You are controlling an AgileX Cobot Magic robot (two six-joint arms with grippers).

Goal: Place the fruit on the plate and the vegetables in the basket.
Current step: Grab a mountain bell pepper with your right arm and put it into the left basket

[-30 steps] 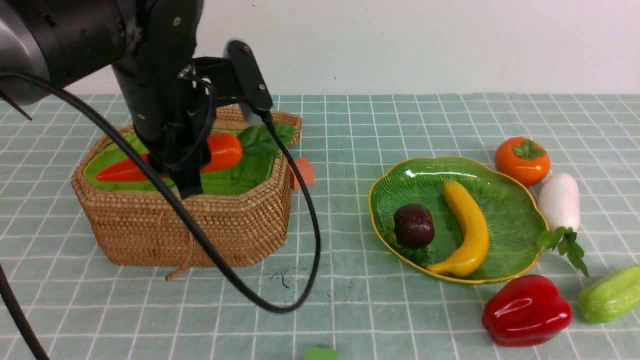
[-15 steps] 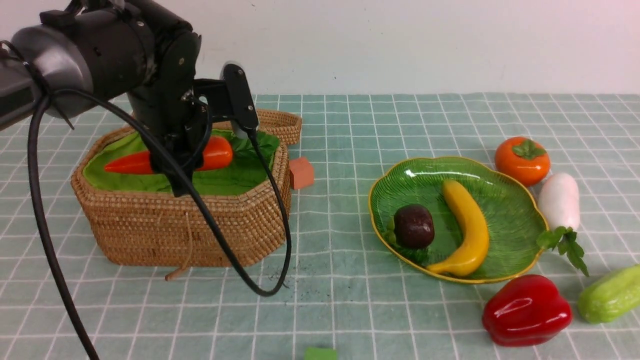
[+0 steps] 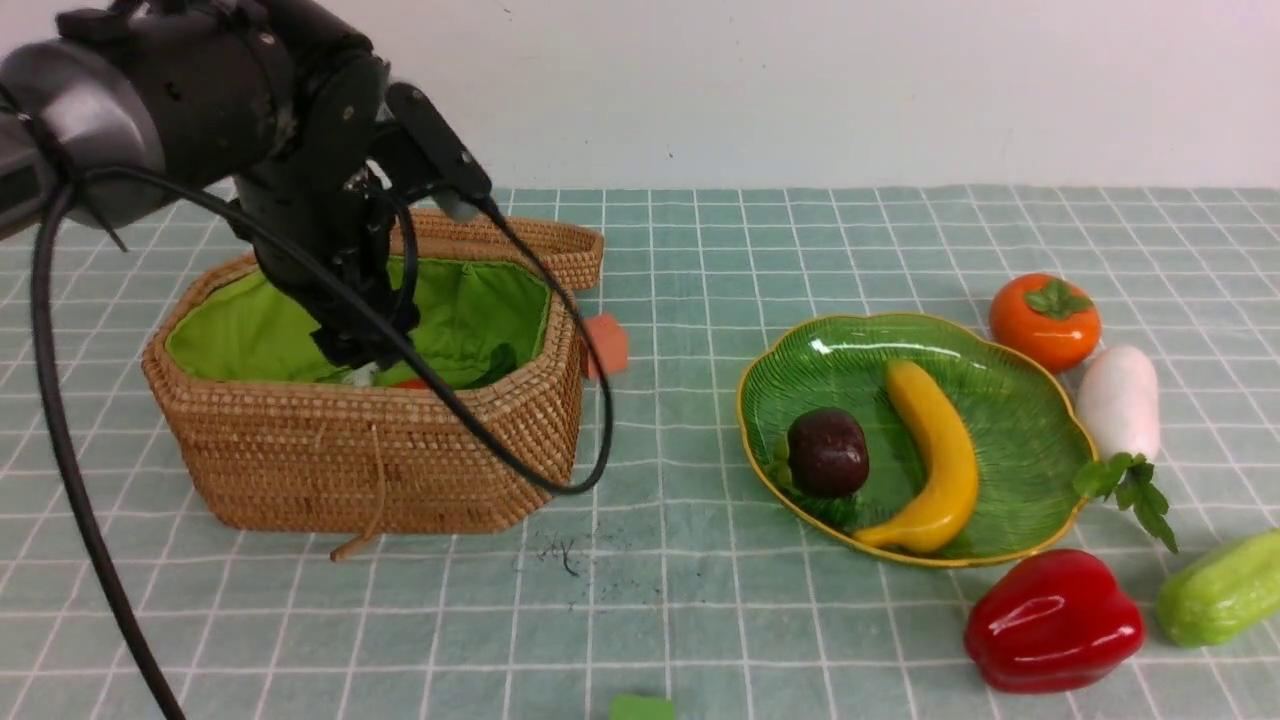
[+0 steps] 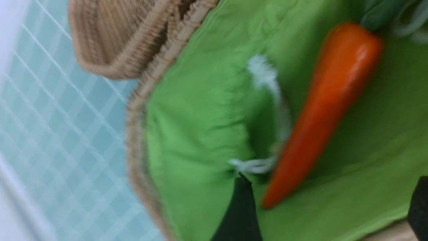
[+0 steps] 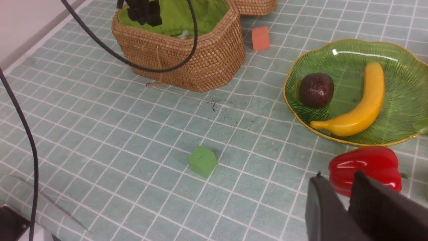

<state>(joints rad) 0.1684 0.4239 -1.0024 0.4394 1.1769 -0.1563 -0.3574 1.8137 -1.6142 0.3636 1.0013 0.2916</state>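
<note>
**tomek:** so what's the left arm doing? all I see in the front view is a big black elbow

**rina:** yeah, it comes in from the left side, bends over and points down into the basket (image 3: 380,450). The left claw (image 3: 362,350) hangs at the basket's mouth, above the green lining, its cable looping out over the front wall. In the left wrist view the claw (image 4: 330,209) is spread wide, two dark tips far apart, pinching nothing. The carrot (image 4: 321,110) lies loose on the lining between and just past them

**tomek:** and the right one?

**rina:** it only shows in its own wrist cam. The right claw (image 5: 349,201) hangs over the bench (image 3: 700,600) near the red pepper (image 3: 1052,620), fingers almost pressed together with a thin gap, nothing in it

**tomek:** where's the rest of the stuff?

**rina:** banana (image 3: 935,460) and mangosteen (image 3: 827,452) are on the plate (image 3: 1010,390). The persimmon (image 3: 1044,322) sits on the bench just behind the plate's right rim, touching the white radish (image 3: 1118,400). Pepper and the green gourd (image 3: 1222,590) are on the bench in front of the plate, to its right
</note>
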